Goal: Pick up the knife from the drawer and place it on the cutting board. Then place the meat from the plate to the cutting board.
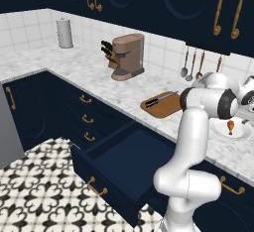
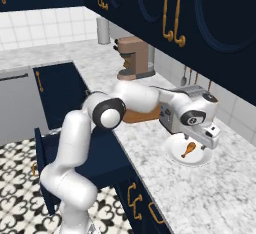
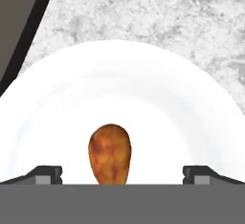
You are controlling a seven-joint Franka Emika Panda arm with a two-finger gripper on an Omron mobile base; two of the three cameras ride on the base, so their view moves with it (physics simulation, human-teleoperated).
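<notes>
The knife, black-handled with a silver blade, lies on the brown cutting board. In the right base view my arm covers most of the cutting board. The white plate holds the meat, an orange-brown drumstick. My gripper hovers open just above the plate, and in the hand view the drumstick sits between its fingertips. The navy drawer stands pulled out below the counter, with nothing visible inside.
A silver toaster stands right beside the plate. A brown coffee machine and a knife block sit further along the marble counter, with a paper towel roll in the corner. Utensils hang on the wall.
</notes>
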